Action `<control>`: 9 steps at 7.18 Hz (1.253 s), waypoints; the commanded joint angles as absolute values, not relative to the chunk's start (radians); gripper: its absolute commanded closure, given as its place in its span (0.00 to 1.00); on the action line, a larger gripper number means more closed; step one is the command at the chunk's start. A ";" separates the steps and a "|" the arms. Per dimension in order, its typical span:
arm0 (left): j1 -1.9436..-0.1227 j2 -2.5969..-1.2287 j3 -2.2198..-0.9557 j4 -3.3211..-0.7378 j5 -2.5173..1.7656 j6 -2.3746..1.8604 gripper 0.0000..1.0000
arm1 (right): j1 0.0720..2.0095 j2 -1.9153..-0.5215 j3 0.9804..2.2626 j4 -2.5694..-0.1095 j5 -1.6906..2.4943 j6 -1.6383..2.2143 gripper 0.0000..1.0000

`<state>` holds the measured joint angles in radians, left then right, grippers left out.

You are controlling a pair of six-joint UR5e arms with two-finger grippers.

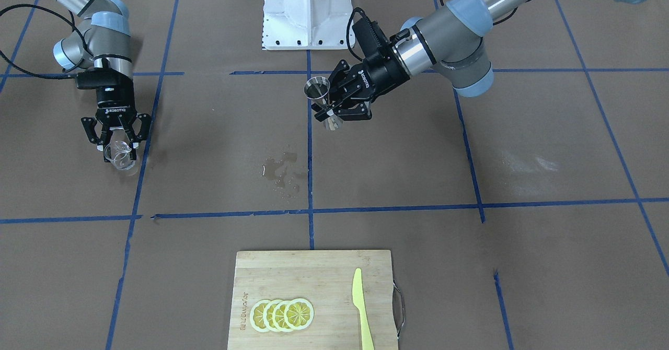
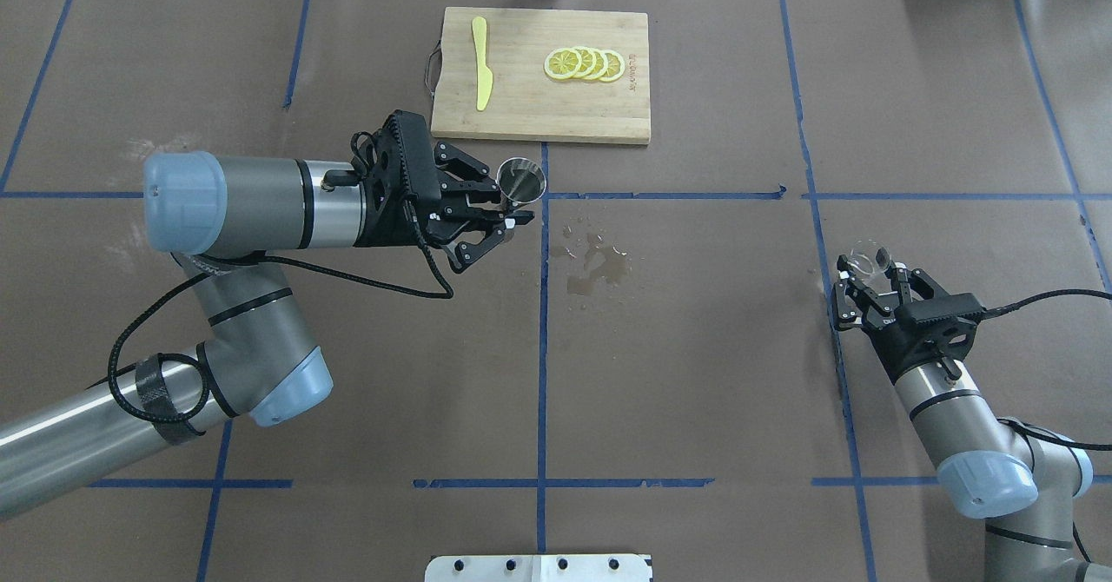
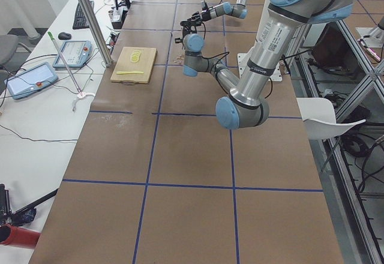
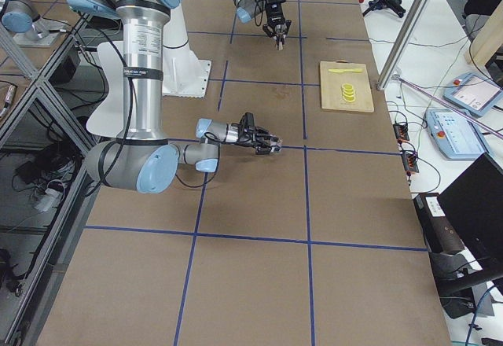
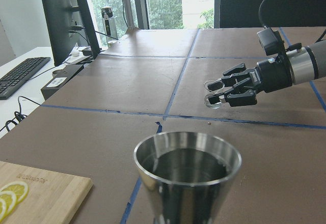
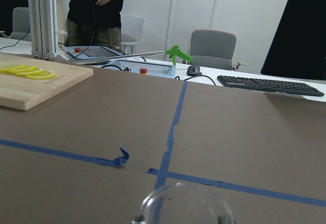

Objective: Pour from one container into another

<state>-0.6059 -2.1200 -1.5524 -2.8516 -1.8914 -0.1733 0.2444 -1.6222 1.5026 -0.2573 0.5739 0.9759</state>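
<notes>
The clear, thick-based glass cup (image 1: 123, 158) is at the robot's right end of the desk (image 1: 418, 266). The silver hourglass jigger (image 1: 319, 91) stands upright in the air near the middle. Blue tape grids the brown desk, which bears a wet patch (image 1: 282, 171) and a cutting board (image 1: 272, 271). The right end effector (image 1: 120, 146) pinches the cup, and the left end effector (image 1: 330, 115) pinches the jigger's waist.

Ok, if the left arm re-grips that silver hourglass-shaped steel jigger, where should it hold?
The narrow waist, from the side, where the left gripper has it now. The silver hourglass-shaped steel jigger stands upright; its cones flare above and below the waist, which should stop slipping, and the open mouth is left clear for pouring.
</notes>
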 commanded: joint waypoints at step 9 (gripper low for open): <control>-0.606 -2.120 -1.551 -2.850 -1.891 -0.173 1.00 | 0.209 -1.615 1.502 -0.252 0.549 1.014 0.64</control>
